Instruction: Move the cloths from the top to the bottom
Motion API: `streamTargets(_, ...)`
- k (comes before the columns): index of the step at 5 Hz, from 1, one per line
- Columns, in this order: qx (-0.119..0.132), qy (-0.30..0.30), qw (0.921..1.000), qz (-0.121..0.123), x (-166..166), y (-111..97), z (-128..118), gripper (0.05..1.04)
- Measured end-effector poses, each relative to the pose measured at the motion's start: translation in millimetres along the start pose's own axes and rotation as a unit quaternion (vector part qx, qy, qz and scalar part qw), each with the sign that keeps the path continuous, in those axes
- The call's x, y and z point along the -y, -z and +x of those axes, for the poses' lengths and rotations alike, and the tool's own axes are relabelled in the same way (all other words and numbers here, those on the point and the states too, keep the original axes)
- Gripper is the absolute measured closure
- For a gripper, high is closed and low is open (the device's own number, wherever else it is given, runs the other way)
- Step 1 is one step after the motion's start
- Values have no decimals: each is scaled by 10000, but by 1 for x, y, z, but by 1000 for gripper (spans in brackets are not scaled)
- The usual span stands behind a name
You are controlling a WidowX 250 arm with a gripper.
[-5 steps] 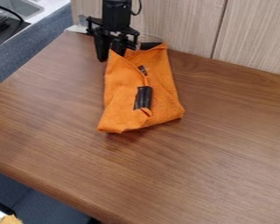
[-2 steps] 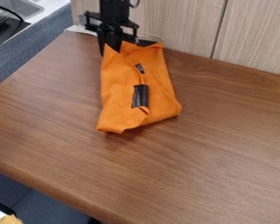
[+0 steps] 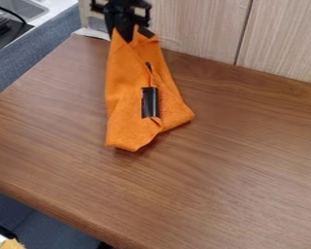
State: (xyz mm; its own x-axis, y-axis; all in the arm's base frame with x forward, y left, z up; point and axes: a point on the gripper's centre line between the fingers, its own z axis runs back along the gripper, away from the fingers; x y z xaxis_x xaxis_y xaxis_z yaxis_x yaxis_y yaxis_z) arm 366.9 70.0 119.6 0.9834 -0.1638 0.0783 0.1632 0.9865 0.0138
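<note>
One soft orange fabric cloth [image 3: 127, 104] hangs by its gathered top from the black two-finger robot hand [image 3: 124, 36] at the upper left of the camera view. The hand is closed on the cloth, gripping its upper end, where the fabric narrows to folded points between and beside the fingers. From there the cloth widens downward over the left-centre part of the brown wood-grain counter [image 3: 249, 160], its lower end reaching well forward of the counter's back edge. A shadow lies along the lower right hem; how much of the fabric touches the counter I cannot tell. Down the middle of the cloth, a glossy black strip [image 3: 149, 102] stands nearly upright, with a smaller dark patch [image 3: 148, 66] above it and another black piece [image 3: 146, 32] at the top, just beside the hand.

Behind the counter rises a pale wood-grain panel [image 3: 200, 29] with a dark vertical seam. At the upper left are a grey metal sink [image 3: 22, 7], a thin black cable [image 3: 8, 11] and a blue-grey fabric partition [image 3: 38, 58] that runs beside the counter. A tan object [image 3: 12, 244] sits at the bottom left corner.
</note>
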Motion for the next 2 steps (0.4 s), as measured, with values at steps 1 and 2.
streamTargets(1, 173, 788, 9967, -123, 39, -9, -8, 1024)
streamTargets(2, 94, 1531, 9880, -156, 68, -3, -28, 1024)
